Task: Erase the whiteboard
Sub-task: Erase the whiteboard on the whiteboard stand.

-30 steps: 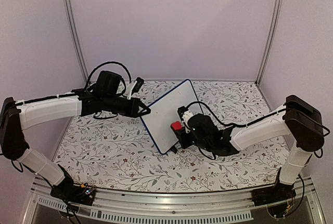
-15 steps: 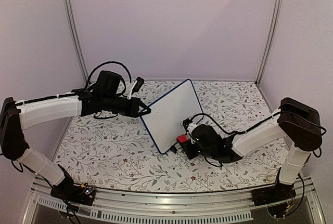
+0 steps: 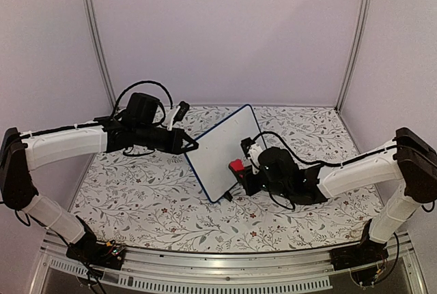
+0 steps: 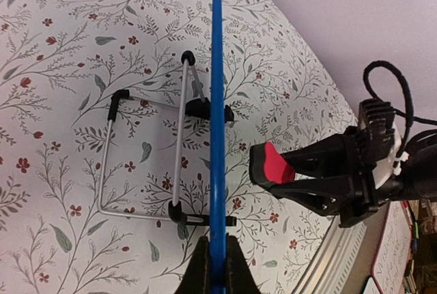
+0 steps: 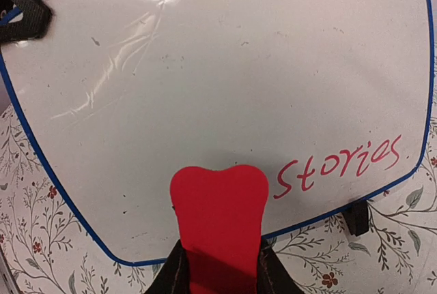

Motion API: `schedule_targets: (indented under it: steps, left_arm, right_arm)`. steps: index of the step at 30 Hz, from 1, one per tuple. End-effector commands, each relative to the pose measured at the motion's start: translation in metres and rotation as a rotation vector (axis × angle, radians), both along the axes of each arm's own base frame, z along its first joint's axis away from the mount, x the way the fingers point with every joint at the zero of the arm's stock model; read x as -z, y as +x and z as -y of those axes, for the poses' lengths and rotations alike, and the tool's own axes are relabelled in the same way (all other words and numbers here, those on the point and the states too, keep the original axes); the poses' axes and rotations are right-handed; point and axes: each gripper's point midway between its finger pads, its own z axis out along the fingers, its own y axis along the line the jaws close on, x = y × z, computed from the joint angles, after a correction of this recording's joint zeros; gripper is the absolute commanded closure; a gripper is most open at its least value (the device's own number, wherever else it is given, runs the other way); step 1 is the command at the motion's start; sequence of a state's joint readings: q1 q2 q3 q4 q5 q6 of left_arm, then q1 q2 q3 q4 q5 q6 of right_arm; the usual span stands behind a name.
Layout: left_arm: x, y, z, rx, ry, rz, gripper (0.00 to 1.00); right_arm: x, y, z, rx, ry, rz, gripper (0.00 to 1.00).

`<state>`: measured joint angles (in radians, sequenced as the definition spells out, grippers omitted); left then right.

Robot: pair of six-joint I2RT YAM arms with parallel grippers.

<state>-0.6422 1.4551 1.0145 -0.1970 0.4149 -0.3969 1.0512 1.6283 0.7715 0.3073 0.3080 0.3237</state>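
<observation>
Near the middle of the flowered surface, the left tool has its fingers pressed together on the thin blue rim of the whiteboard, pinching its upper edge close to the near-left corner. In the left wrist view the board shows edge-on as a single blue line running straight out from between those fingers.

The right tool is clamped on a red eraser, which juts out beyond the fingertips toward the board's white face. It is held low on the face, around mid-width. From the left wrist a strip of surface shows between the eraser's tip and the board, so the two are close but apart.

The whiteboard stands up on its lower long edge, propped by a wire stand behind it, with two black clip feet along the bottom. Its long axis runs diagonally from near-left to far-right, and the writing face is turned toward the right arm. Red handwriting reading "Stories" sits in the lower corner of that face, beside the eraser.
</observation>
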Motion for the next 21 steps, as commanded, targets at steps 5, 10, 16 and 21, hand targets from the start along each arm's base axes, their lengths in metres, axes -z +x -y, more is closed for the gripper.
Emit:
schedule_targets:
  steps: [5,10,16,21]
  left_arm:
    - [-0.021,-0.005,0.006,0.033,-0.049,0.042,1.00]
    - [-0.022,-0.004,0.006,0.033,-0.050,0.047,1.00]
    - [-0.022,-0.005,0.007,0.037,-0.052,0.044,1.00]
    - [-0.022,-0.005,0.007,0.038,-0.054,0.040,1.00]
  right_arm:
    - [-0.022,0.031,-0.014,0.030,0.011,0.073,0.78]
    - [0.007,0.037,-0.016,0.027,0.008,0.003,0.78]
    - [0.043,0.022,-0.010,0.003,-0.012,-0.082,0.78]
    - [0.062,0.011,-0.001,0.001,-0.019,-0.131,0.78]
